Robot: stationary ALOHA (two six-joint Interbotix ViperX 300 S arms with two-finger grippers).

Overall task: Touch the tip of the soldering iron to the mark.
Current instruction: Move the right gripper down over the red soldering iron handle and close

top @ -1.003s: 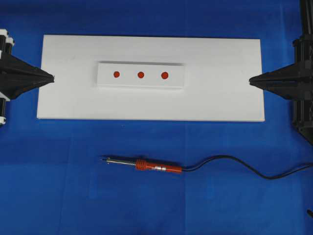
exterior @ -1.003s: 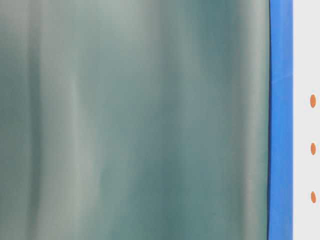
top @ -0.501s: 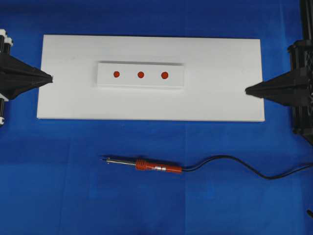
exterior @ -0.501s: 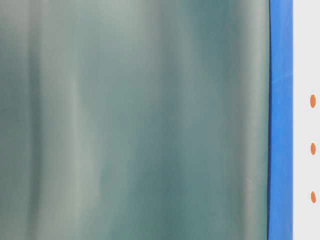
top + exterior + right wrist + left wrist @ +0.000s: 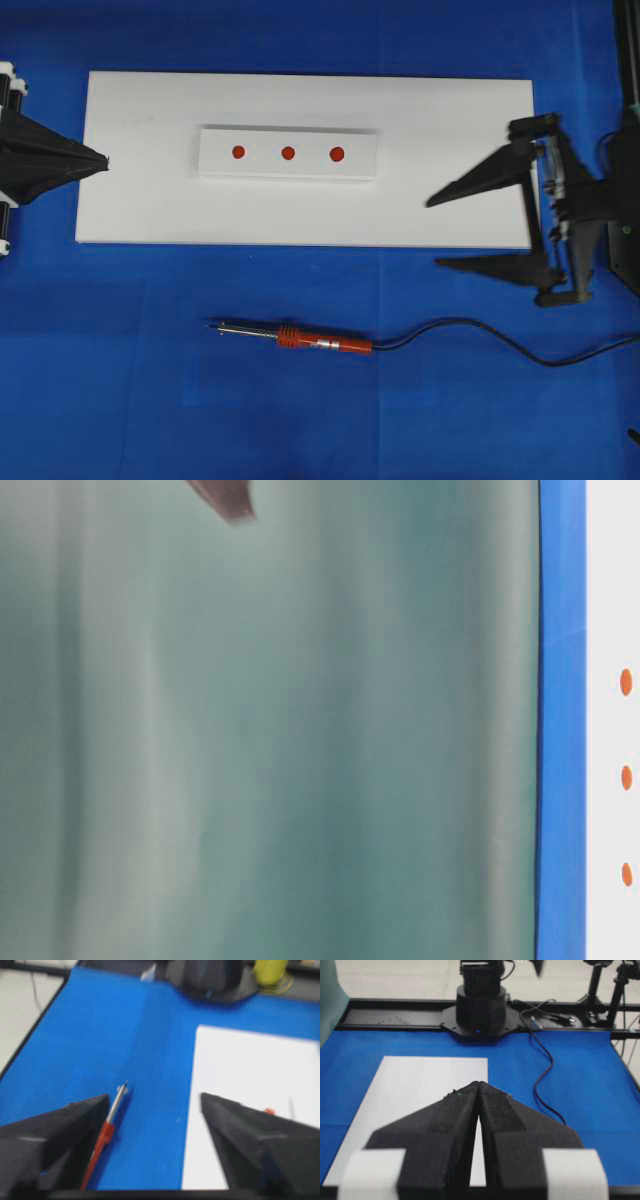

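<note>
Covering the blue tabletop (image 5: 130,400), a flat white rectangular board (image 5: 450,120) carries a raised strip with three red marks (image 5: 288,153). The right end effector (image 5: 432,232) is spread; the left end effector (image 5: 105,160) pressed together. The slim red-handled soldering iron (image 5: 300,338) lies below the board.

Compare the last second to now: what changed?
The right gripper opened its jaws wide and pushed in from the right edge, over the right end of the white board and the blue mat beside it; it holds nothing. The left gripper stayed shut at the board's left edge. The soldering iron lies untouched and the three red marks are unchanged.
</note>
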